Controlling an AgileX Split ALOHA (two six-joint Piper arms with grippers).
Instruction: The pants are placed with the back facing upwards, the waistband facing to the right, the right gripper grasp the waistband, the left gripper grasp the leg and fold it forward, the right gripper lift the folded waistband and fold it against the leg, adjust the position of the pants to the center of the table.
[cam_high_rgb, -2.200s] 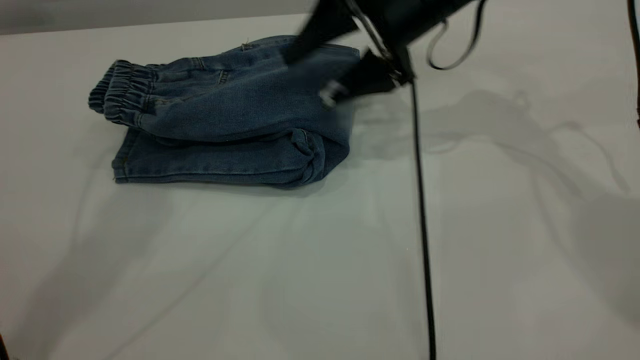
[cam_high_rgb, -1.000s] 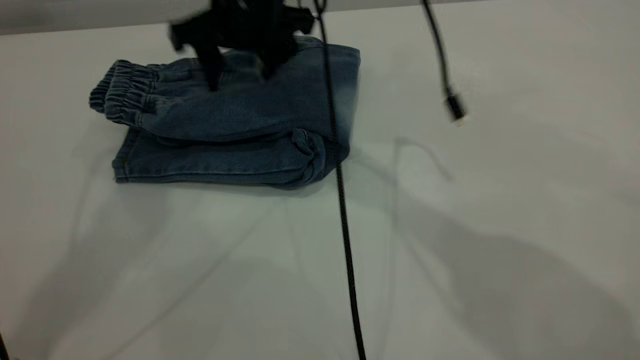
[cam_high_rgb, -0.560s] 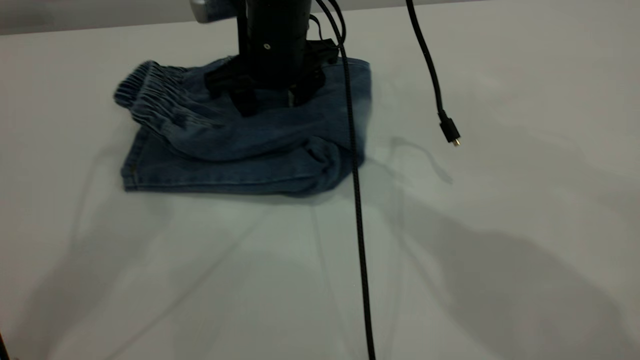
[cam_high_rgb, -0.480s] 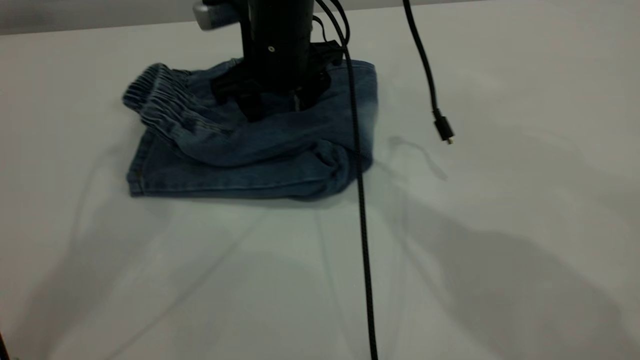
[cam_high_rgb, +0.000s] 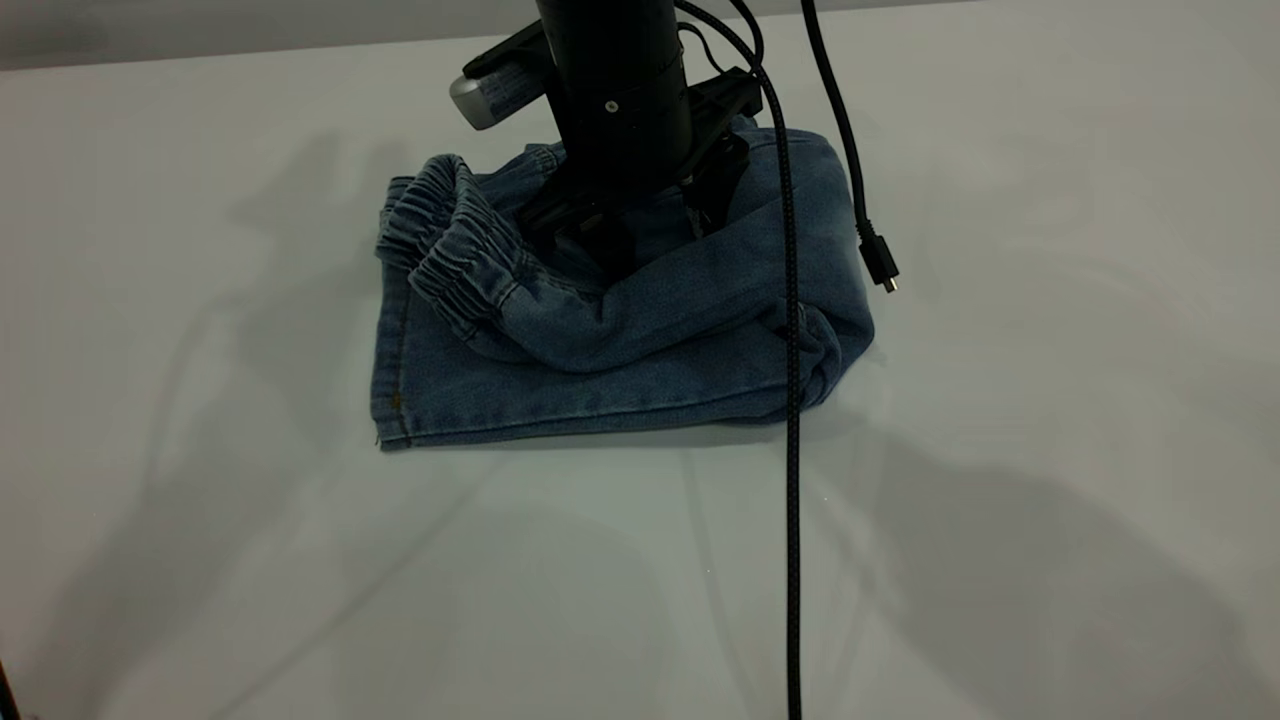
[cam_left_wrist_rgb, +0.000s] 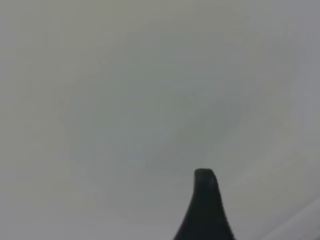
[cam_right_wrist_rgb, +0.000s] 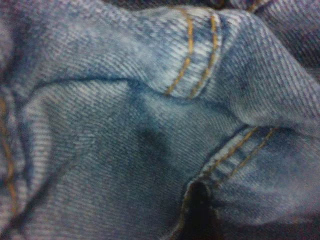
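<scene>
Exterior view: right gripper (cam_high_rgb: 650, 235) fingers spread, pressed into folded blue denim pants (cam_high_rgb: 620, 330) beneath them | step: centring on white table (cam_high_rgb: 1050, 400) | next, I'd guess: lift clear | left gripper: fingers — cannot tell.

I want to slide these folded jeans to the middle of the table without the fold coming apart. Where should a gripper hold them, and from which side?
Probably the thick rolled fold at the right end of the jeans, approached from the right: all layers meet there, so one pinch holds the stack together. The elastic waistband lies loose on top and would likely peel back. The right gripper presses down on the top layer; the left gripper is away over bare table.
</scene>
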